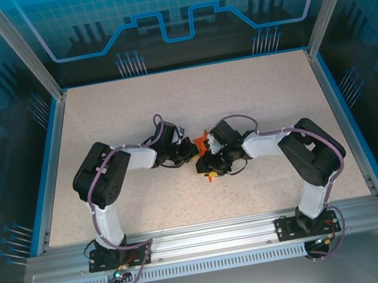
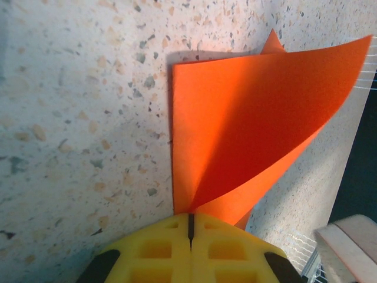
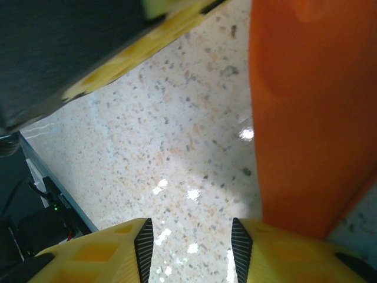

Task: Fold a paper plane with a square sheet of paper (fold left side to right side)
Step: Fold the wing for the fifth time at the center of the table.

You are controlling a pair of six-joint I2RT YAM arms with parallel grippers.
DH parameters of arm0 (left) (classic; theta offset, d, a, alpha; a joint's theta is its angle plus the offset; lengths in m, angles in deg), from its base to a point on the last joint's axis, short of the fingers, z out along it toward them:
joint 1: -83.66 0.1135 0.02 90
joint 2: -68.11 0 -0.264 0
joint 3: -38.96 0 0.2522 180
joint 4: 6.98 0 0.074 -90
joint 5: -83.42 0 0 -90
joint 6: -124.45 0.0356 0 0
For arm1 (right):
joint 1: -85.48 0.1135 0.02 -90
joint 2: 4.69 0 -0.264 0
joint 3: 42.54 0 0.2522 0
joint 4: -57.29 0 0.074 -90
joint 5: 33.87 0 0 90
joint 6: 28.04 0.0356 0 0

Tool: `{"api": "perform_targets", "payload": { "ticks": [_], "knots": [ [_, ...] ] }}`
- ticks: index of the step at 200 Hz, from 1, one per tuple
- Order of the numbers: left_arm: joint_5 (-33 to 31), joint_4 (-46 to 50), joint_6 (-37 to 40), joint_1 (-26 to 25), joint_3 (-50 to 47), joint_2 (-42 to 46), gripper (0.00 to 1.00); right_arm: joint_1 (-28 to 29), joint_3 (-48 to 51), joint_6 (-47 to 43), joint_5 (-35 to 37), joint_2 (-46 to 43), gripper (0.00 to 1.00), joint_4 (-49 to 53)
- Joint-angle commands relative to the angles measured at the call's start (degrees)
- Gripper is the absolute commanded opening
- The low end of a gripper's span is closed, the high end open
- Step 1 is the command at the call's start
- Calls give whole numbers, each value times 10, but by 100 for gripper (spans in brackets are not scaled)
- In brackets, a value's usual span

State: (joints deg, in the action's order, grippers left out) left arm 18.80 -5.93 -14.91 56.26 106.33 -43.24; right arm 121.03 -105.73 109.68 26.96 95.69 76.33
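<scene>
Seemingly the left gripper (image 2: 191, 223) clamped one corner of the sheet of paper (image 2: 247, 130), which curled up off the counter (image 2: 76, 118) toward the right gripper (image 3: 191, 236), open and empty just beside it.

speckled beige tabletop (image 1: 239, 97) with blue rim, aluminium frame posts, blue circuit-patterned translucent walls, even lighting
</scene>
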Motion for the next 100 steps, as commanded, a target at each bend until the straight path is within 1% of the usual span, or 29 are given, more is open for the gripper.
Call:
{"api": "perform_targets", "payload": {
  "ticks": [1,16,36,65,100],
  "knots": [
    [-51,43,13,19,-2,-30,0,15,-1,-20,23,-62,44,46],
    [-51,43,14,18,-3,-30,0,15,7,-20,22,-82,44,54],
    [-51,42,14,18,-4,-30,0,16,27,-7,12,-83,44,48],
    [-52,43,14,18,-3,-32,0,23,49,18,-6,-65,44,-1],
    [-51,43,15,18,-2,-33,0,38,33,18,-9,-39,44,-8]
  ]
}}
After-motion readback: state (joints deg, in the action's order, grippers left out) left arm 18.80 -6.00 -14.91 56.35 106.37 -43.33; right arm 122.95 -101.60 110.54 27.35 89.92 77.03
